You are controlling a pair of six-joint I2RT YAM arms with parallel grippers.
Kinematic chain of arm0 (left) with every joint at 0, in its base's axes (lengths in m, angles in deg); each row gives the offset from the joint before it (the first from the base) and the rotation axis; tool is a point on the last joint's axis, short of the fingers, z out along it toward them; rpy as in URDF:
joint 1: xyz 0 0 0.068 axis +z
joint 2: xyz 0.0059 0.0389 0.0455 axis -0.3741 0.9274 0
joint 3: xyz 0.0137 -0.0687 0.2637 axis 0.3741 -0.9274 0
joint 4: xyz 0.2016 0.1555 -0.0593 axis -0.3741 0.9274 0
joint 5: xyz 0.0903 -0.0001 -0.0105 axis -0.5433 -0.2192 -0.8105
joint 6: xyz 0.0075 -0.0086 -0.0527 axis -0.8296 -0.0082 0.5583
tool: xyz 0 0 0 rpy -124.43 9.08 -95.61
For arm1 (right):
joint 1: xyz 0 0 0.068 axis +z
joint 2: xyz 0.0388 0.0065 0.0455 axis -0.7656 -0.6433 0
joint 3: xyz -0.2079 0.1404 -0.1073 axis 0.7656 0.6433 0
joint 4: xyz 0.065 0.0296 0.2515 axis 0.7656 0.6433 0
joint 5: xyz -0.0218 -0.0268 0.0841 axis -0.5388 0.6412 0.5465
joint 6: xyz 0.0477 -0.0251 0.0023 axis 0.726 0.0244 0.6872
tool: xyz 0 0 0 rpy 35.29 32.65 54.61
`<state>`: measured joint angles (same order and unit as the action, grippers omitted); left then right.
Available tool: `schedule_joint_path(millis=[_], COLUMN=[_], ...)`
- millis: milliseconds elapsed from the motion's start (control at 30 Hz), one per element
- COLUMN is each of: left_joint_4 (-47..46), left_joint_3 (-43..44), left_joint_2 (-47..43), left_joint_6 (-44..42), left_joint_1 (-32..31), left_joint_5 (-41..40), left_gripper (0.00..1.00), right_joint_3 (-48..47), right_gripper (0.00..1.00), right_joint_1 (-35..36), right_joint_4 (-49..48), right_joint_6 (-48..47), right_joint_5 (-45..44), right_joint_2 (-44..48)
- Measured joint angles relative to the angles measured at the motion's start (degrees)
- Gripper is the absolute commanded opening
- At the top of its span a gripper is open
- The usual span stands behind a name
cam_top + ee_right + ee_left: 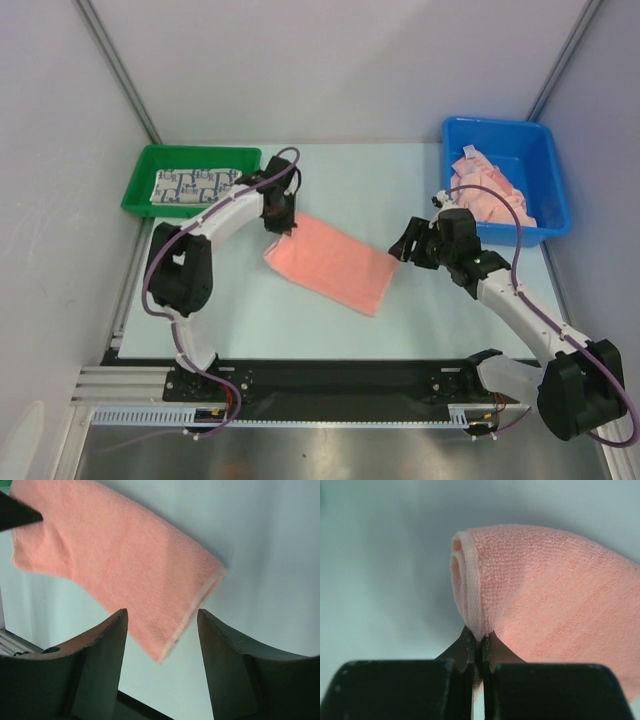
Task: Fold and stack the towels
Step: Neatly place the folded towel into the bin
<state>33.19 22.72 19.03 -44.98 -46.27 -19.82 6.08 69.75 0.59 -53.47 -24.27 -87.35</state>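
1. A white, blue-grey patterned towel is lying in the green bin.
2. The left tool, clamped tight, is pinching a corner of the salmon towel, which is lying mid-bench.
3. The right tool is hanging wide open and empty beside that towel's right edge.
4. Peach towels are sitting in the blue bin.

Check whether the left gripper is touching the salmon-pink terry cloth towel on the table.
Touching. The left wrist view shows the left gripper shut on the salmon-pink terry cloth towel, its hemmed corner pinched between the jaws.
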Motion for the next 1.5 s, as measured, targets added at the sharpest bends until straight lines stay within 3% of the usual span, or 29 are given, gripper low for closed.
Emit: schedule_joint_path(millis=[333,433,500,900,1500], left_joint_4=[16.2,17.5,17.2,7.0,-5.1], left_joint_3=[35.7,48.3,51.7,49.3,50.1], left_joint_2=[18.2,23.6,25.0,27.3,33.4], left_joint_6=[-7.8,-10.5,-11.9,-22.1,-33.0], left_joint_1=[8.8,13.2,15.9,30.4,37.6], left_joint_5=[-11.3,-12.7,-13.4,-15.1,-16.8], left_gripper=[0.0,0.0,0.0,0.0,0.0], right_joint_3=[-4.1,-5.5,-6.4,-11.2,-12.4], right_gripper=[0.64,0.64,0.64,0.65,0.66], right_joint_1=[-1.1,-1.2,-1.2,-1.7,-1.9], right_joint_4=[-3.8,-4.4,-4.9,-7.3,-7.9], right_joint_6=[-0.8,-1.4,-1.6,-3.8,-5.0], right_joint_5=[0.1,0.3,0.5,2.6,3.9], right_joint_2=[-10.5,-14.3,-16.4,-24.5,-29.1])
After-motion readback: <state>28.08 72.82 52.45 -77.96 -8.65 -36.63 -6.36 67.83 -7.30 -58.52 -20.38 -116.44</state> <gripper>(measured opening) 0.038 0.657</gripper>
